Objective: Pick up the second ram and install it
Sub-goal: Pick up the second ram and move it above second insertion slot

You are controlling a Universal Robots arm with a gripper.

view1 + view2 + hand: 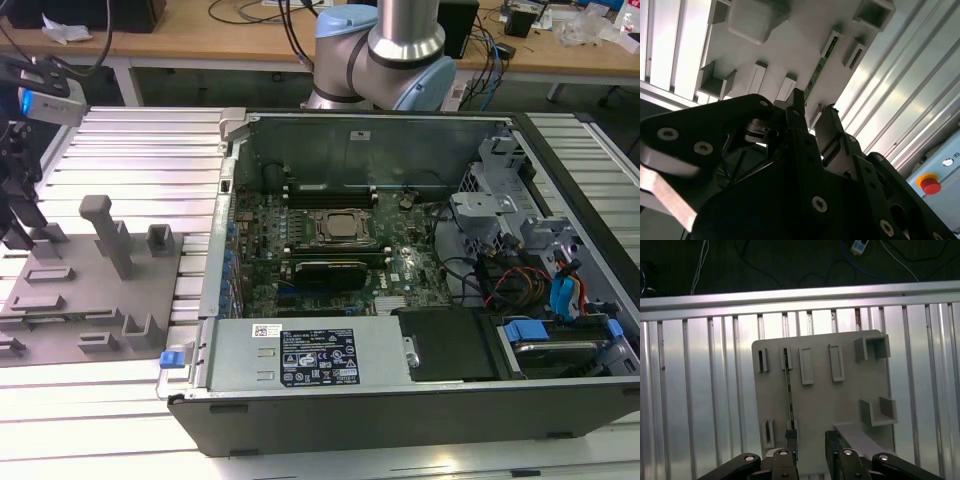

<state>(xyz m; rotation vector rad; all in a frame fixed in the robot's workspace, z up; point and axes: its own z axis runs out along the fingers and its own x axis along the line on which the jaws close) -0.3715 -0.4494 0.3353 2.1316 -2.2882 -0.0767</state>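
The second ram [788, 390] is a thin green stick standing on edge in a slot of the grey fixture plate [850, 400]. My gripper [811, 440] hovers open over the near end of that plate. One finger [790, 437] lines up with the end of the stick and the other finger [832, 440] stands off to its side. In the second wrist view the ram [817, 75] runs away from the gripper [812, 110]. In the exterior view the gripper [22, 225] hangs at the left over the fixture plate [90, 290], far from the open computer case [400, 400].
The case holds a motherboard with a CPU socket [338, 228] and long memory slots [330, 190] beside it. Tall grey posts [105, 235] rise from the fixture plate. A ribbed metal table [130, 140] lies under everything. The arm's base [385, 50] stands behind the case.
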